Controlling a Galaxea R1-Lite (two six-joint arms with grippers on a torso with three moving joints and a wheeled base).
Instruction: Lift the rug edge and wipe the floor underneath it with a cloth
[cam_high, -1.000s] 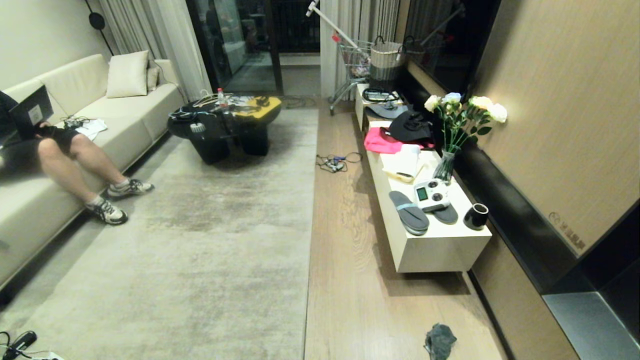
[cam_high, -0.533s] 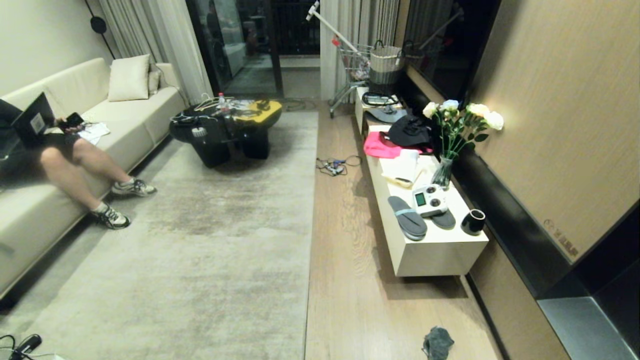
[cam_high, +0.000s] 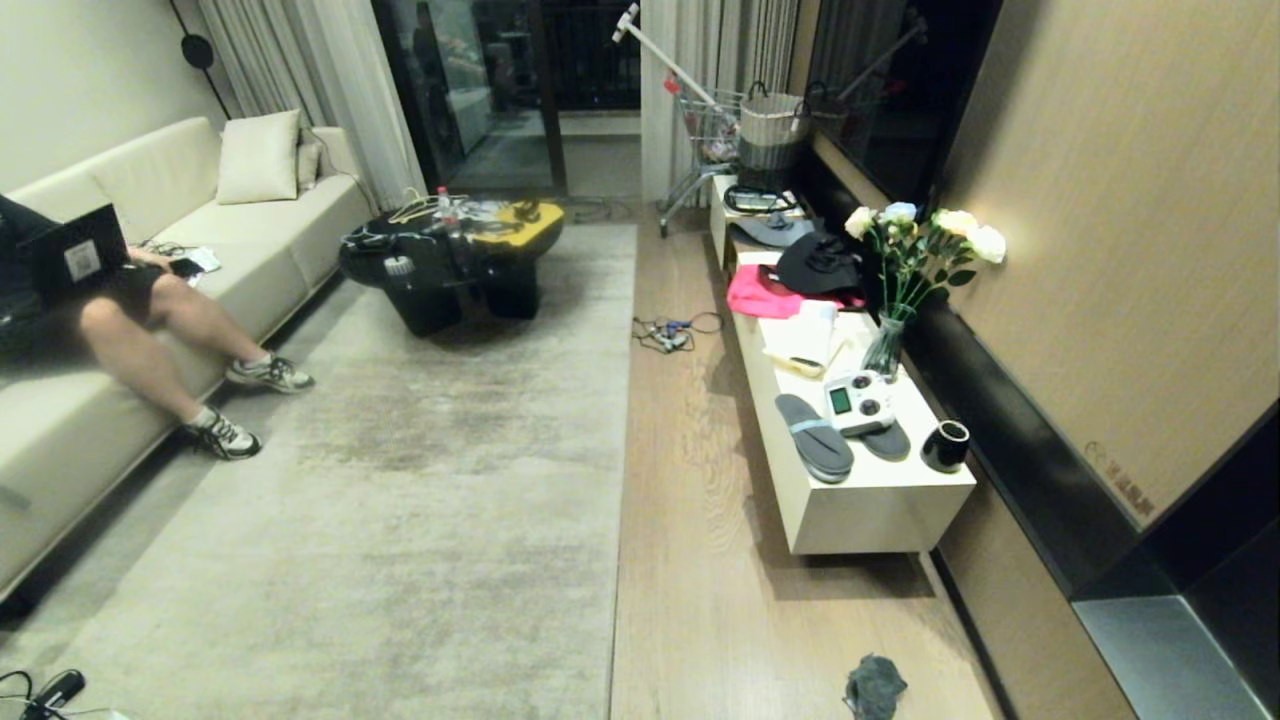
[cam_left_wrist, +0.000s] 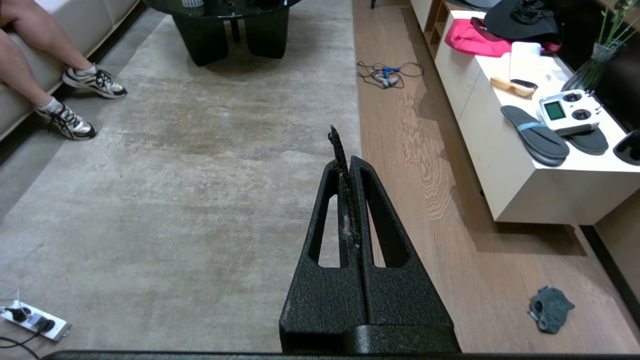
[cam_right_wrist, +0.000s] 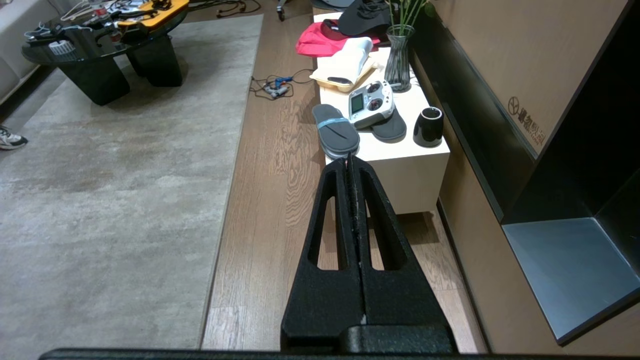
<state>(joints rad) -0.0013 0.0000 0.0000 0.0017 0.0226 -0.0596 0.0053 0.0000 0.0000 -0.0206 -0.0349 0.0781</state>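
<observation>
Landmark taken: the white low cabinet (cam_high: 880, 500) along the dark wall.

The cloth (cam_high: 875, 688) is found crumpled on the floor (cam_high: 690, 560), just in front of the cabinet's near end, well apart from the rug; no long axis can be given, since it is bunched into a lump. It is judged to be lying loose, ready to be picked up.

The rug edge (cam_high: 622, 470) is seen flat, not yet lifted. Its long axis runs parallel to the cabinet front, pointing away from the robot toward the balcony door; a strip of bare floor lies between rug edge and cabinet.

Left gripper (cam_left_wrist: 346, 150) is clenched, nothing grasped except a dark frayed strip or lint caught between the fingers; it hangs above the rug border, on the far side of the floor strip from the cabinet. Right gripper (cam_right_wrist: 349, 162) is clenched and empty, held over the floor strip before the cabinet's near end. Neither arm shows in the head view; both are judged parked, no grasp begun
</observation>
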